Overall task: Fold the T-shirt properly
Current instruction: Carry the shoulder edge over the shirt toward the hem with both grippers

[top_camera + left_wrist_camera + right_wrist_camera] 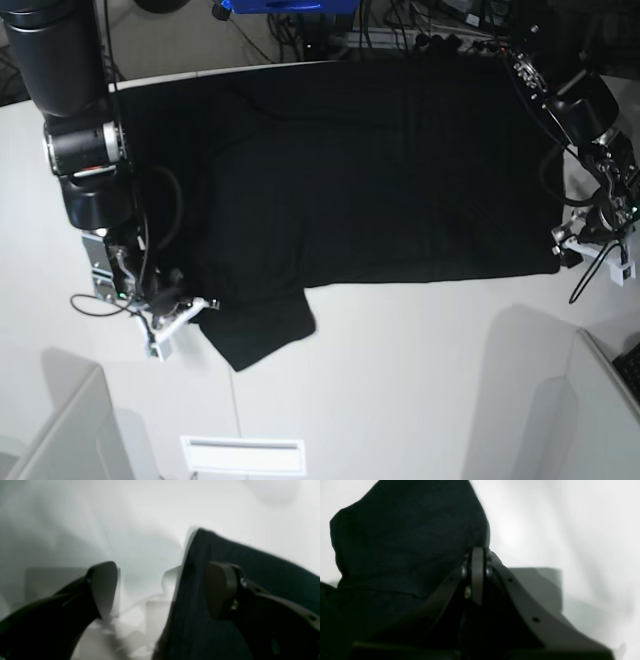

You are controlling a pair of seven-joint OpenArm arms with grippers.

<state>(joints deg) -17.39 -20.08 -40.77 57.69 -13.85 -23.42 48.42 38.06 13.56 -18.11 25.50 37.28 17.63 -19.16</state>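
the t-shirt (370, 170) lies spread flat on the white bench (420, 380). at its sleeve, the right gripper (477, 576) has pinched the cloth; at its hem corner, the left gripper (162, 590) gapes around fabric. it should clamp fully before both lift together.

White desk (400, 380) carried the black T-shirt (380, 170), spread flat w/ plain side up, covering most of the far half. One sleeve lay toward the near-left; near part of the desk showed bare white.
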